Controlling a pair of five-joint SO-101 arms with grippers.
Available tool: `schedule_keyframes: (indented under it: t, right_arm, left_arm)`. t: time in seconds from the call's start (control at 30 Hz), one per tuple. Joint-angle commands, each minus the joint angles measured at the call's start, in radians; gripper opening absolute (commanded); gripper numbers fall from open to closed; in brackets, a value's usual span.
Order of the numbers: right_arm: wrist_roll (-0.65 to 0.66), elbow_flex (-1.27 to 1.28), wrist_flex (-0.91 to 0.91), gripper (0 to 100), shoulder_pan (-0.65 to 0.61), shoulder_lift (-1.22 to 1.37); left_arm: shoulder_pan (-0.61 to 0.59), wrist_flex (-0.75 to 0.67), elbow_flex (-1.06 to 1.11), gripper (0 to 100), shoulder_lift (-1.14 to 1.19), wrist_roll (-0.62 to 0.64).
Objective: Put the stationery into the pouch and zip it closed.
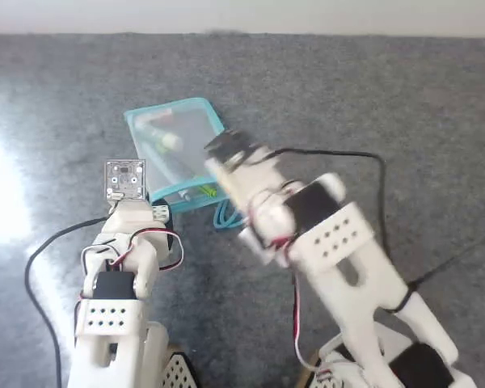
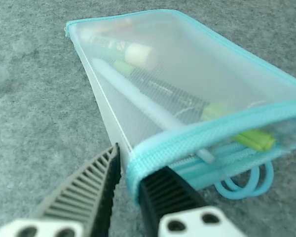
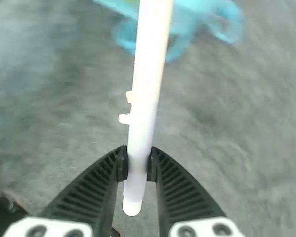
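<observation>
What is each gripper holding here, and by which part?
The left gripper pinches the pouch at a corner of its zipper edge; the right gripper clamps a white pen near one end.

Nothing written can be read here, neither word, number nor sign. The green-and-white tube (image 2: 113, 47) lying inside the pouch (image 2: 227, 74) has a printed label with small coloured marks, but they are too blurred to make out.

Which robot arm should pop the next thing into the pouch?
Likely the right arm: the right gripper is shut on a white pen pointing toward the pouch, while the left gripper pinches the pouch's zipper edge, holding it.
</observation>
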Motion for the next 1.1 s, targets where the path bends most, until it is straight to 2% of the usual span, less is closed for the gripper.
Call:
schedule_keyframes:
  t: [0.0,0.27,0.73,1.07]
  right_arm:
    - [0.021,-0.012,-0.016,0.7,-0.073,0.010]
    - [0.029,-0.014,0.071,0.7,-0.054,0.082]
    - [0.064,-0.023,0.067,0.7,-0.056,0.111]
    - [0.057,-0.299,0.079,0.7,-0.050,0.380]
  left_arm:
    - [-0.003,-0.021,-0.002,1,-0.014,-0.006]
    - [0.002,-0.021,-0.001,1,-0.014,-0.006]
    - [0.003,-0.021,-0.001,1,-0.014,-0.006]
    - [0.003,-0.020,-0.001,1,-0.014,-0.006]
